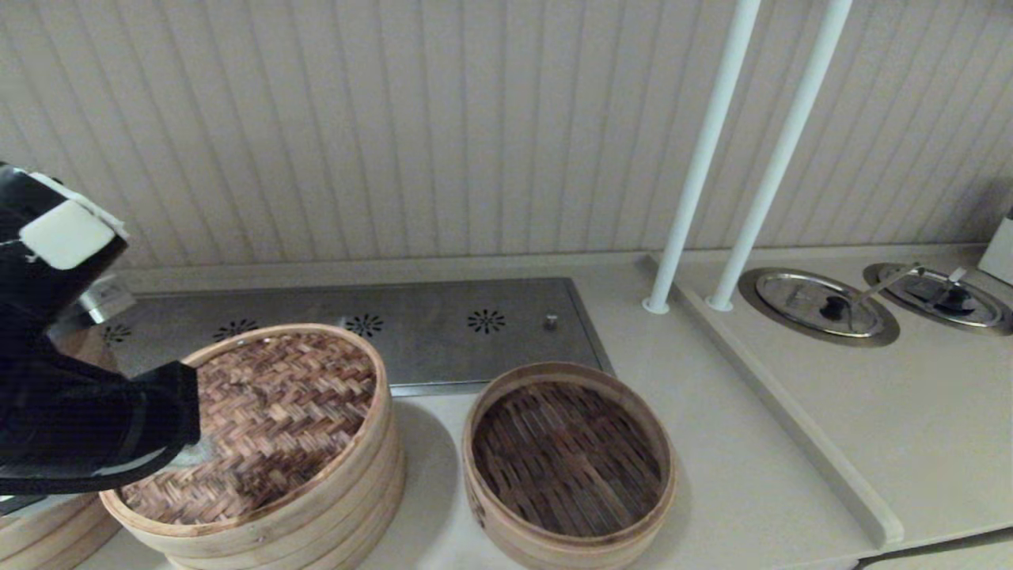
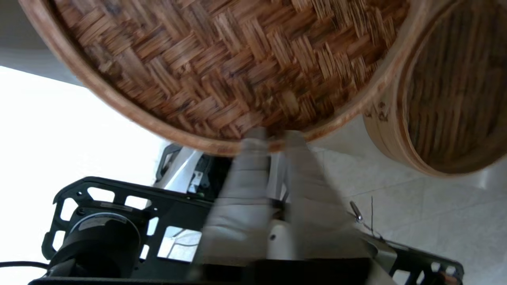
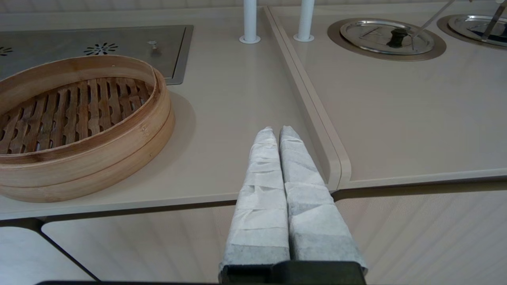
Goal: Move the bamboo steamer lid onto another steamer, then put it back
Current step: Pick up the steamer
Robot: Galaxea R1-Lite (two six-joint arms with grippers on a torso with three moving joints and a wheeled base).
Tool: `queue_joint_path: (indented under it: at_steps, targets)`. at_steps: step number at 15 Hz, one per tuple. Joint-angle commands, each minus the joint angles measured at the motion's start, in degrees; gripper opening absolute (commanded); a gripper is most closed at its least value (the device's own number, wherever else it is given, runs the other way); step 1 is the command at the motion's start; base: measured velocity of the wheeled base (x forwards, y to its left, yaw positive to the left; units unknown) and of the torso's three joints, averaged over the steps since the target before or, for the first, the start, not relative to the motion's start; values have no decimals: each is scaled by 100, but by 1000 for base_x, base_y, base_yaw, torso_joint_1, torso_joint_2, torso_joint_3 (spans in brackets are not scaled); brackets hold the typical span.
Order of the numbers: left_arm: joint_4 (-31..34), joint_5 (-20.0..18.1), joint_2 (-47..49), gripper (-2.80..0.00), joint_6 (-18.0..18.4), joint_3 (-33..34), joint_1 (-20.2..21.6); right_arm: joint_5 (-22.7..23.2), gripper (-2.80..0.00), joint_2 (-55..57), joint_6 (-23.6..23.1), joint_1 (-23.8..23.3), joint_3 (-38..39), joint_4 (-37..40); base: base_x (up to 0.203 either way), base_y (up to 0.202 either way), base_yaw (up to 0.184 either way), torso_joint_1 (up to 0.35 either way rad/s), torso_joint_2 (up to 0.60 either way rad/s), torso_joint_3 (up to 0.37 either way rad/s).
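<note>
I am opening my left gripper at the near rim of the bamboo steamer lid (image 1: 261, 412), which rests on the stack near the counter's (image 1: 736, 491) front-left corner. Held off-centre, it risks slipping or clipping another steamer (image 1: 568, 459) alongside. My right gripper (image 3: 277, 132), fingers together, is idling off the counter's front edge.

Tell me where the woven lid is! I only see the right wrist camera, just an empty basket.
Observer: The bamboo steamer lid is on top of a tall stack of baskets, to the left of your empty steamer.
Operator: Is somebody holding it?
Observer: No. The left gripper has its jaws opening at the lid's rim on the robot's side.
Operator: Is it over my basket yet?
Observer: No. In the head view a strip of bare counter separates the stack from your steamer, and the lid covers only the stack.
</note>
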Motion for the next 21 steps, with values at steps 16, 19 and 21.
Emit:
queue_joint_path:
  at_steps: [16,19,21]
  targets:
    - [-224,578,1468,0,-92,-811,572,-2,-280,8,2,1,18,0,0,0,0,0,0,0]
    - [-231,574,1553,0,187,-788,673,3,-280,8,2,1,9,0,0,0,0,0,0,0]
    - [-332,566,1603,0,411,-811,768,-2,-280,8,2,1,18,0,0,0,0,0,0,0]
